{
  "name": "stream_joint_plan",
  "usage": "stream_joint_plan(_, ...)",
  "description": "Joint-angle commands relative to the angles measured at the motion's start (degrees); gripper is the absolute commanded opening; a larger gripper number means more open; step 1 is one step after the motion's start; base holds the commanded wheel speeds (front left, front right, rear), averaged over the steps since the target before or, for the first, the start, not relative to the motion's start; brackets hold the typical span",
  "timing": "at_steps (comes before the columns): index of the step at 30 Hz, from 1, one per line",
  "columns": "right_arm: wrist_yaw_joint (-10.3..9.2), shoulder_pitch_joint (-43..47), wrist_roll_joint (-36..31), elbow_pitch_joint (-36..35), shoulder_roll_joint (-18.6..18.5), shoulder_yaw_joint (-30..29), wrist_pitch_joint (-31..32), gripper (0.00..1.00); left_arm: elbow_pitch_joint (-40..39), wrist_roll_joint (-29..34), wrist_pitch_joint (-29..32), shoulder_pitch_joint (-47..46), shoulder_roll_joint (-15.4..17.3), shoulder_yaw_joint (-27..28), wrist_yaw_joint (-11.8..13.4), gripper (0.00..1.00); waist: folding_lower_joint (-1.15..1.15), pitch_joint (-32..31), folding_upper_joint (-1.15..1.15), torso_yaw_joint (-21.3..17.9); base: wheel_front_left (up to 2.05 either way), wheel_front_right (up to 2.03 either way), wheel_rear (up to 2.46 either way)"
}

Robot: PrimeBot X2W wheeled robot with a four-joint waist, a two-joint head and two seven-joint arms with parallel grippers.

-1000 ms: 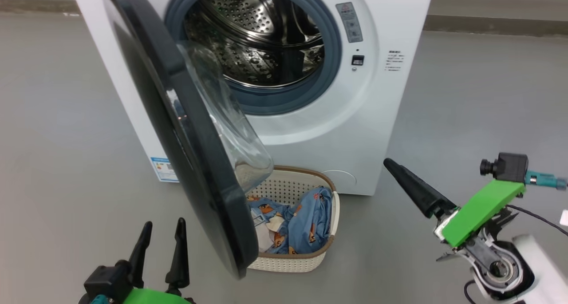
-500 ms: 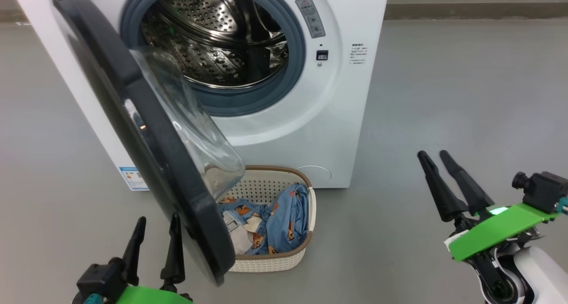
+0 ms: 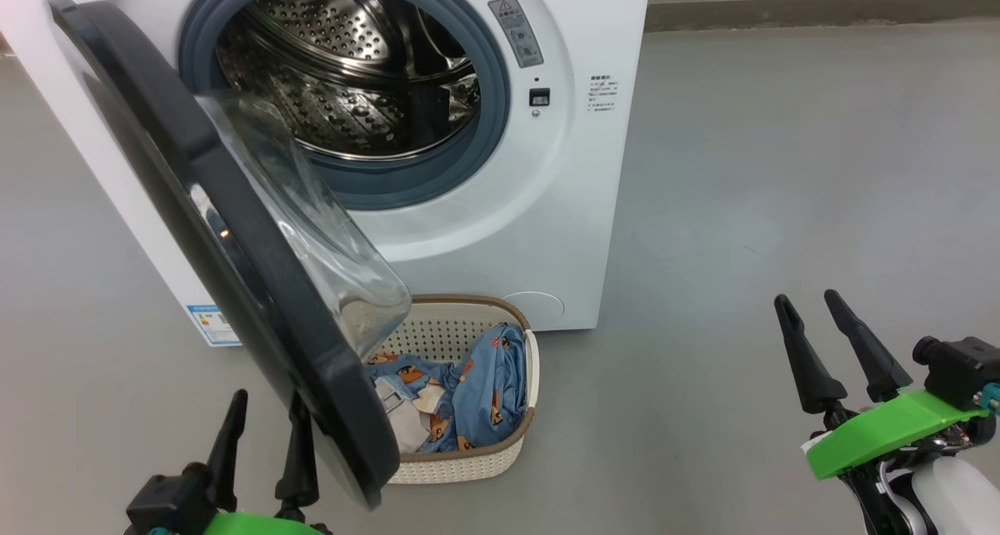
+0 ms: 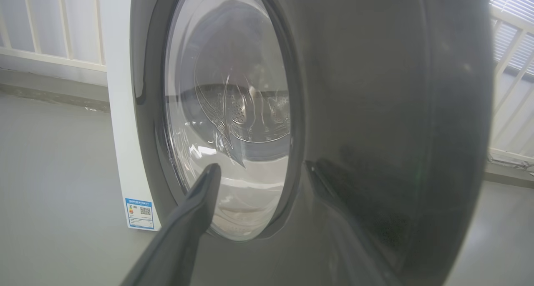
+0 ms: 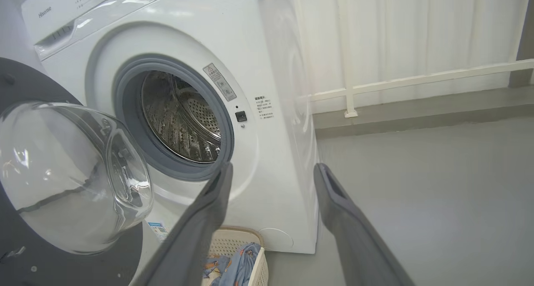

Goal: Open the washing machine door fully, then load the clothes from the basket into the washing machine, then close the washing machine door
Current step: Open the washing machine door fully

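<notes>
Washing machine door (image 3: 234,230) overhangs the basket (image 3: 469,471) of clothes (image 3: 484,386). Left gripper (image 3: 268,406) and right gripper (image 3: 806,299) spread, empty; reaching in risks hitting it.

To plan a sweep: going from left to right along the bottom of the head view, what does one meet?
Left claw → basket → right claw. The washing machine door overlaps the first two, so it is omitted.

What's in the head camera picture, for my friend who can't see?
A white washing machine has its round black door swung open, partly hiding a cream basket of blue bear-print clothes. The left gripper, open, sits by the door's lower edge; the right gripper, open, is at the lower right.
</notes>
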Motion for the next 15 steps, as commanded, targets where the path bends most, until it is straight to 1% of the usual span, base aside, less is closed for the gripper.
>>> stream_joint_plan(1, 0.26, -0.28, -2.22, -0.26, -0.31, 0.04, -0.68, 1.0, -1.83, 0.14, -0.37, -0.6, 0.61, 1.69, 0.18, 1.0, 0.0, -0.03, 0.0, -0.01, 0.0, 0.0, 0.0)
stream_joint_plan(4, 0.26, -0.3, -5.53, 1.12, 0.65, -1.67, -0.73, 1.0, -1.8, 0.08, -0.37, -0.67, 0.6, 1.65, 0.16, 1.0, 0.0, -0.06, 0.0, 0.05, 0.0, 0.0, 0.0)
stream_joint_plan(7, 0.26, 0.12, -7.35, 1.87, 1.87, -3.21, -0.74, 1.0, -1.76, 0.13, -0.37, -0.67, 0.59, 1.61, 0.17, 1.0, 0.0, -0.15, 0.0, 0.23, 0.0, 0.0, 0.0)
stream_joint_plan(15, 0.26, 0.84, -9.69, 3.55, 3.01, -3.86, -0.76, 1.0, -1.51, 0.17, -0.37, -0.53, 0.61, 1.86, 0.29, 1.0, 0.0, -0.58, 0.0, 0.72, 0.0, 0.0, 0.0)
